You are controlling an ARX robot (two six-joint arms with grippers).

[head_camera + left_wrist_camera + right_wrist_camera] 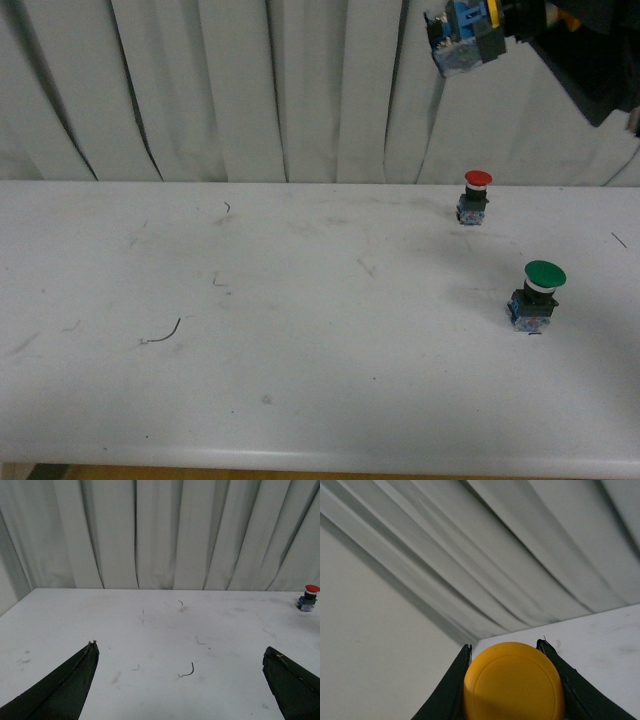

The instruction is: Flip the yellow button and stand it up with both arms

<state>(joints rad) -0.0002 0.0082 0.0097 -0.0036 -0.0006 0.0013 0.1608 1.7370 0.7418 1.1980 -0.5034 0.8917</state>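
My right gripper [510, 22] is high at the top right of the front view, far above the table. It is shut on the yellow button [465, 38], which lies sideways in the air with its blue-black contact block pointing left. In the right wrist view its round yellow cap [514, 682] fills the space between the black fingers [451, 685]. My left gripper [181, 652] is open and empty, its two black fingers [65, 685] wide apart facing the white table [150, 630]. The left arm does not show in the front view.
A red-capped button [476, 196] stands upright on the white table [250, 330] at the back right; it also shows in the left wrist view [308, 597]. A larger green-capped button [537, 294] stands nearer at the right. A small bent wire [165, 333] lies left. Grey curtain behind.
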